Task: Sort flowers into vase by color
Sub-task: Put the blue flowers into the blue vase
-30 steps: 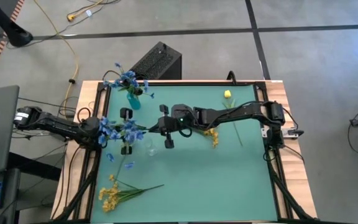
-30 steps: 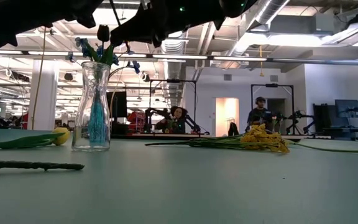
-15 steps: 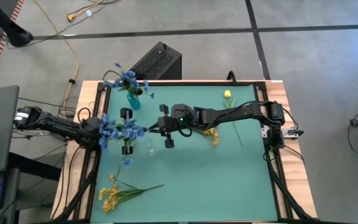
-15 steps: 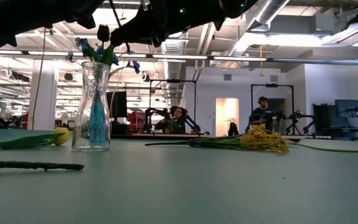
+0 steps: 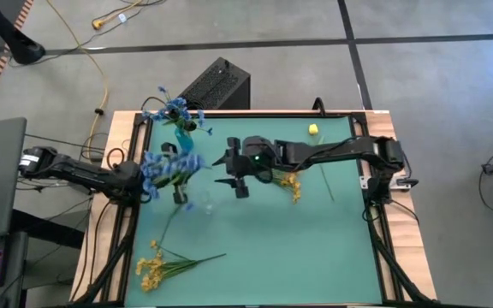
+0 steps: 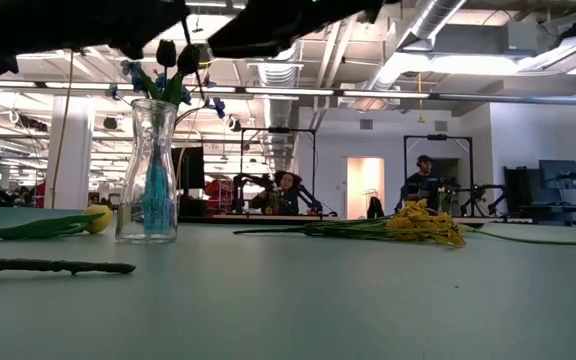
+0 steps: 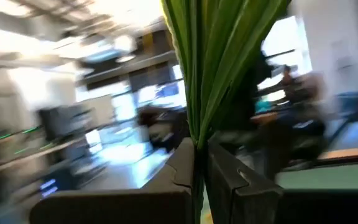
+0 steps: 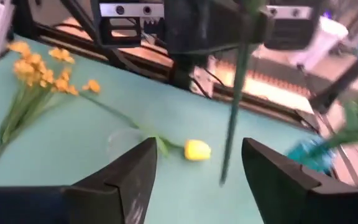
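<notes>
Fingers (image 7: 185, 180) of left arm pinch blue spray (image 5: 168, 165) aloft.

A clear glass vase (image 6: 154, 172) stands upright on the green table (image 6: 298, 300), empty, in front of blue flowers (image 6: 153, 80) in a blue vase. Just beside it lies a yellow bud stem (image 6: 96, 218). A yellow spray (image 6: 423, 222) lies farther off. A dark stalk (image 6: 48, 266) rests nearer the camera. Dark arm parts, hard to tell apart, cross overhead. People (image 6: 420, 180) are in the room behind.
</notes>
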Controlling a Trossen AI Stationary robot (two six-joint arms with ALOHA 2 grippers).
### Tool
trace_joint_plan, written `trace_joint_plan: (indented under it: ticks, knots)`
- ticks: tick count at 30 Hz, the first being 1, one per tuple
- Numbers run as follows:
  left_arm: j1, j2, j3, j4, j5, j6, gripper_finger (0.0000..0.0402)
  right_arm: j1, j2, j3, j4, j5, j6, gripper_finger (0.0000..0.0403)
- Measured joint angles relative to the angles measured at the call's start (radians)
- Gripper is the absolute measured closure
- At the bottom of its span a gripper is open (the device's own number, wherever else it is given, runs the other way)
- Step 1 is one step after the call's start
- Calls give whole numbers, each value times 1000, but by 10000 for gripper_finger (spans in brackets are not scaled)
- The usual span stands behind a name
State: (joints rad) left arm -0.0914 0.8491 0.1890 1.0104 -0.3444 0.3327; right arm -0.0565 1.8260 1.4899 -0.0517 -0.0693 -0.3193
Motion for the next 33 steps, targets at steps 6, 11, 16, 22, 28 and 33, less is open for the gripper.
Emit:
trace_joint_plan:
  ticks: [6,11,16,22,28,33]
  knots:
    - [-12,-92,0,-97,-170,42,401,-42,-75,0,-243,45,86,138]
    - [-37,-227,0,-233,-209,61,401,-80,-74,-11,-336,45,154,138]
    - [-59,-387,0,-398,-348,65,401,-93,-72,-69,-296,45,173,138]
    - [-32,-500,0,-498,-489,85,401,-89,-71,-108,-227,45,172,139]
    - [69,-560,0,-497,-534,93,401,-88,-71,-108,-190,44,166,139]
    - [212,-562,-11,-482,-507,35,401,-86,-71,-108,-159,43,154,139]
